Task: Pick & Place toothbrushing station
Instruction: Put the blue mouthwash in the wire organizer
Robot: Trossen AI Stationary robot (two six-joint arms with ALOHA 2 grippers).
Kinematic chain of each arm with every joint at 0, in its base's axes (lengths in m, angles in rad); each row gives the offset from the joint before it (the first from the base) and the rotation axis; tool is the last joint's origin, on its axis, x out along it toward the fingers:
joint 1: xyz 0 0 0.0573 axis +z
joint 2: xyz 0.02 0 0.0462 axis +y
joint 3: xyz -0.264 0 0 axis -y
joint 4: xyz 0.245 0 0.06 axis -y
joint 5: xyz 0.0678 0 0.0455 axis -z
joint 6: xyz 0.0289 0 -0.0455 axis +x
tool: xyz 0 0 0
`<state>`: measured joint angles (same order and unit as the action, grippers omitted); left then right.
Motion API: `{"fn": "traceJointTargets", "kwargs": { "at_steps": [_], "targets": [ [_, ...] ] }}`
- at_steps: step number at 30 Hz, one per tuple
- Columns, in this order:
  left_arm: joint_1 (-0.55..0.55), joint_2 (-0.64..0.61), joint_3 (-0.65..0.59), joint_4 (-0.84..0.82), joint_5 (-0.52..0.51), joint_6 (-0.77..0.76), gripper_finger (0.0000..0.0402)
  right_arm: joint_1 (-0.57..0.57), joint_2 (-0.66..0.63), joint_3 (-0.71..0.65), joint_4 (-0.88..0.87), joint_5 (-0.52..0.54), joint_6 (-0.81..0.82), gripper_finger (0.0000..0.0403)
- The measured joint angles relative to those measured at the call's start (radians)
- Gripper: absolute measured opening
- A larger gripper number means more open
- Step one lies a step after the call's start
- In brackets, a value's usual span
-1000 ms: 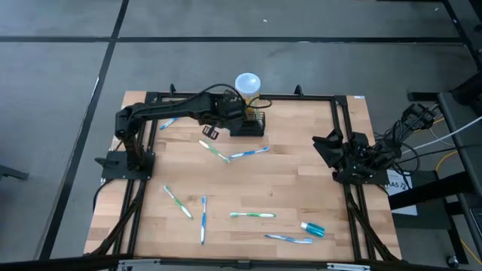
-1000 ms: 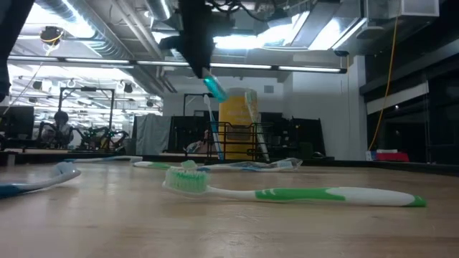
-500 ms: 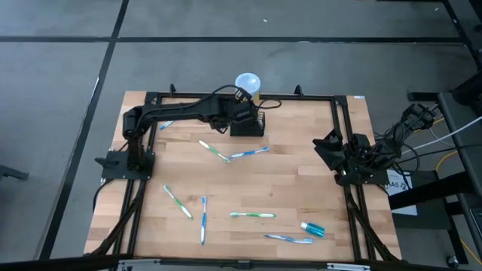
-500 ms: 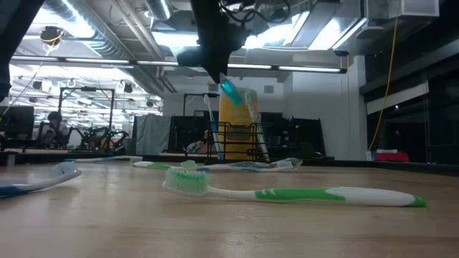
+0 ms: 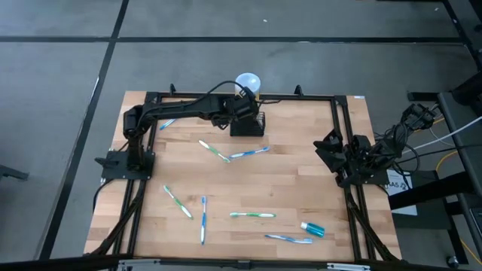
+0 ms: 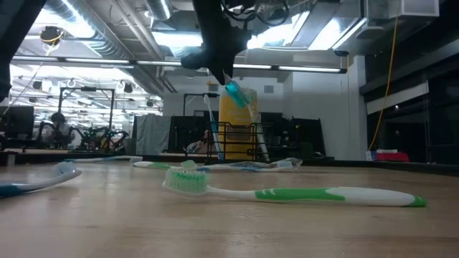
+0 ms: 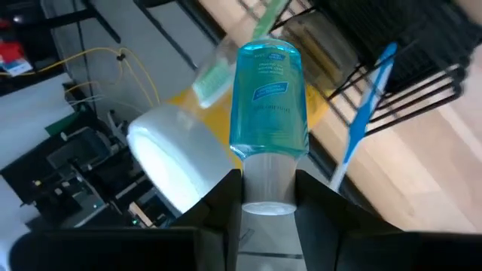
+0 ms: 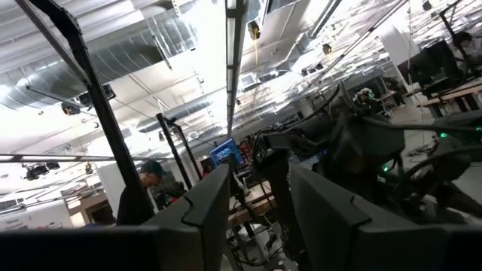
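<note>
High view, left to right: left arm reaches from its base at the table's left edge across to the far middle, left gripper (image 5: 242, 108) right at the toothbrushing station (image 5: 248, 123), a small black boxy wire-mesh holder sitting against the far rail, just in front of a yellow cylinder (image 5: 248, 83) with a white round top. Left wrist view shows the fingers clamped on the white cap of a toothpaste tube (image 7: 268, 102): translucent blue plastic, smooth and glossy, flat-shouldered, printed label. Jaws are partway closed, set to the cap's width. The tube hangs above the holder's open top; a blue toothbrush (image 7: 363, 116) and a green one already stand inside, leaning on the wire. Low view confirms the tube is up in the air, tilted, clear of the mesh. Judgement: this is the place step, carry is basically done. Next move needs the tube lined up with a free gap beside the two brushes, lowered in, then released. Risk is that the smooth tube snags the thin wire rim or knocks the leaning brushes. On the wood-plank table (image 5: 294, 188) several brushes lie loose: slim plastic handles in blue, green and white, two crossed near the middle, others toward the near edge, plus a second blue tube (image 5: 313, 228) near the right front. Right gripper (image 5: 324, 147) is raised over the table's right side, fingers apart, holding nothing.
</note>
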<state>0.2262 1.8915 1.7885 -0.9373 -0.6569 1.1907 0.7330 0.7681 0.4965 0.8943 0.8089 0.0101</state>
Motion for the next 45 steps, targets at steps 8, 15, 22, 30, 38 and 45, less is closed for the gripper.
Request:
{"fn": "traceJointTargets", "kwargs": {
  "at_steps": [8,15,22,30,38,45],
  "targets": [
    [0.019,0.017,0.001,0.002,0.043,0.016,0.0088,0.000,0.000,0.000,0.001,-0.034,-0.023,0.0146],
    [0.034,0.070,0.000,0.005,0.035,0.023,0.0088,0.001,0.000,0.000,0.001,-0.044,-0.046,0.0146],
    [0.049,0.086,0.000,0.037,0.050,0.029,0.0088,0.004,0.000,0.000,0.001,-0.044,-0.071,0.0146],
    [0.058,0.087,0.000,0.036,0.058,0.027,0.0088,0.004,0.000,0.000,0.001,-0.059,-0.083,0.0146],
    [0.052,0.087,0.000,-0.010,0.067,0.007,0.0088,0.004,0.000,0.000,0.003,-0.065,-0.093,0.0146],
    [0.057,0.086,0.000,-0.029,0.087,-0.013,0.0088,0.004,0.000,0.000,0.003,-0.066,-0.097,0.0145]
  ]
}}
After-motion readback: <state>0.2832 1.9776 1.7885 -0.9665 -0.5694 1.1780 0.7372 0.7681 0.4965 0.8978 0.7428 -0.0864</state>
